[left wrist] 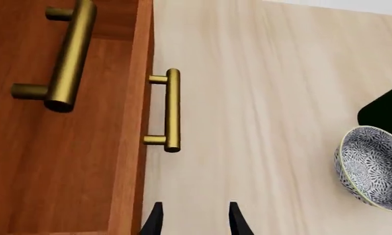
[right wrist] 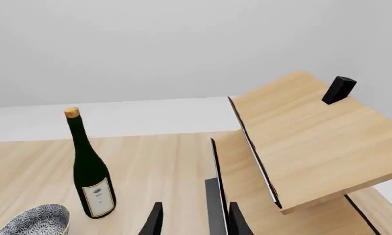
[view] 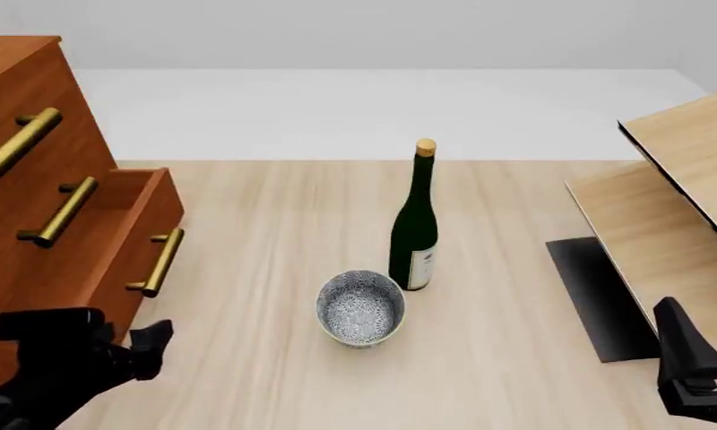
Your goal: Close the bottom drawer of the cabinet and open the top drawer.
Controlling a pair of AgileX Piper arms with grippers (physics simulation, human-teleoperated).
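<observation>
We see the cabinet (view: 30, 224) at the left of the table (view: 263, 269), with its bottom drawer (view: 125, 242) sticking out and the top drawer (view: 18, 107) pushed in. Our left gripper (left wrist: 194, 218) is spread open with nothing in it, near the bottom handle (left wrist: 172, 110). Our right gripper (right wrist: 194, 220) is spread open too, by the pale shelf (right wrist: 307, 142), well apart from the bottle (view: 416, 219) and bowl (view: 360, 308)

Matte black arms, tapered jaws
</observation>
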